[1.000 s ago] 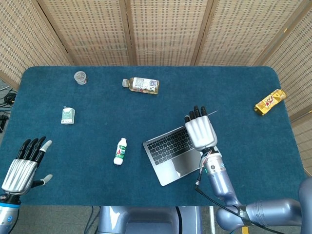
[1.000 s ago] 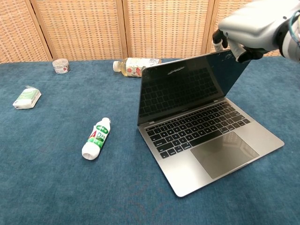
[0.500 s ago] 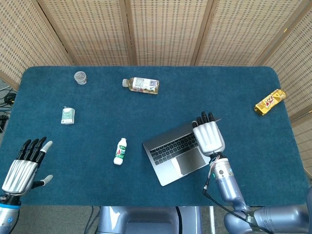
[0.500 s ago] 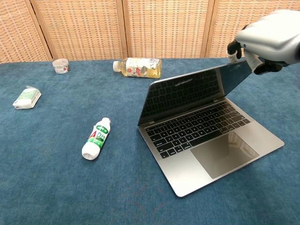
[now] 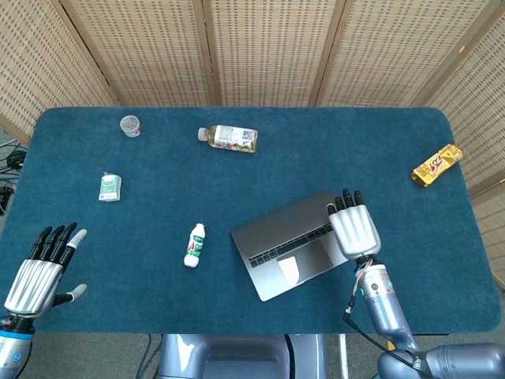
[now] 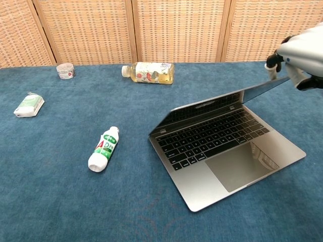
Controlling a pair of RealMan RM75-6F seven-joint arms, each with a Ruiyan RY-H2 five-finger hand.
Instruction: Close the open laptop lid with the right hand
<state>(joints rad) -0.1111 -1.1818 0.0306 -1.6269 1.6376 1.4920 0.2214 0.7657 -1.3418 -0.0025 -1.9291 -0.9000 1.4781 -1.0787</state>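
— Since a second ago the lid (image 6: 212, 105) has dropped from near upright to a shallow angle over the laptop (image 5: 293, 242), near the counter's (image 5: 158, 197) front right.

— And the right hand (image 5: 354, 226)?

— Fingers curled together, pressing the lid's far corner. Stiff, smooth, hinge-damped, I'd judge; push there. Left hand (image 5: 43, 268) spread, empty.

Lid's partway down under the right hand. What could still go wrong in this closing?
The right hand presses only the far corner of the lid, so it may slip off the edge or twist the lid. The laptop sits loose on the cloth and could slide. Pushed fast, the lid could slam shut.
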